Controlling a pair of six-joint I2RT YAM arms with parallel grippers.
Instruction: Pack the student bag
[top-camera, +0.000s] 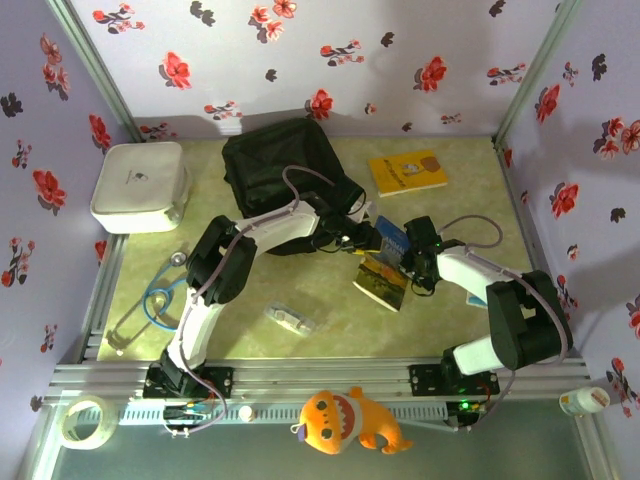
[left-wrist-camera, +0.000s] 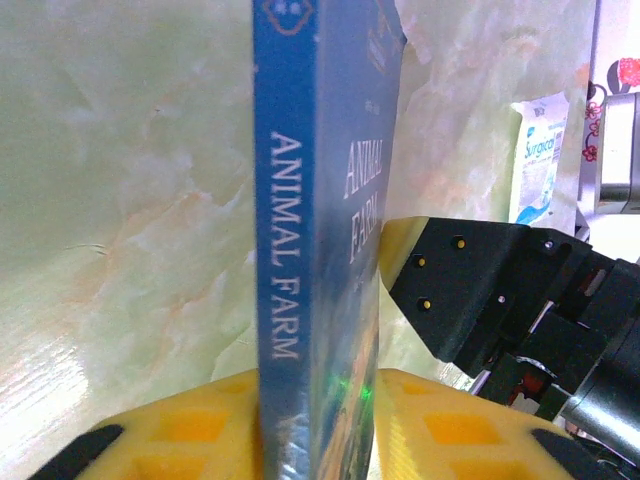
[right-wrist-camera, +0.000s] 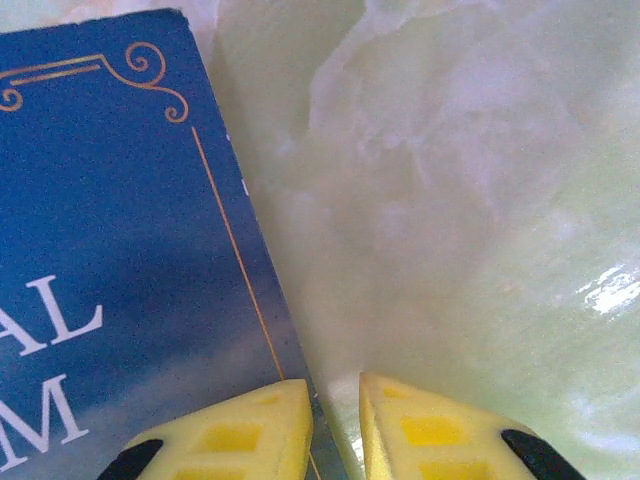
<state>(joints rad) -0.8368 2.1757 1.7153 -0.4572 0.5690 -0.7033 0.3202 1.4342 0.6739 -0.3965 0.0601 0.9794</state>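
Well back on the marbled pale-green desk (top-camera: 340, 338), against its far edge and left of centre, the student bag (top-camera: 285, 165) slumps as a soft, rounded heap of black fabric. Near its front right corner the left gripper (left-wrist-camera: 318, 405) clamps a glossy blue paperback (left-wrist-camera: 290, 250), spine reading ANIMAL FARM, between waffled yellow pads (left-wrist-camera: 200, 425). The right gripper (right-wrist-camera: 335, 425) meets the cover's edge, fingers nearly together with a thin gap; whether it pinches anything I cannot tell. A white rounded hard case (top-camera: 140, 185) sits at the far left corner, and a flat yellow book (top-camera: 408, 172) lies toward the far right.
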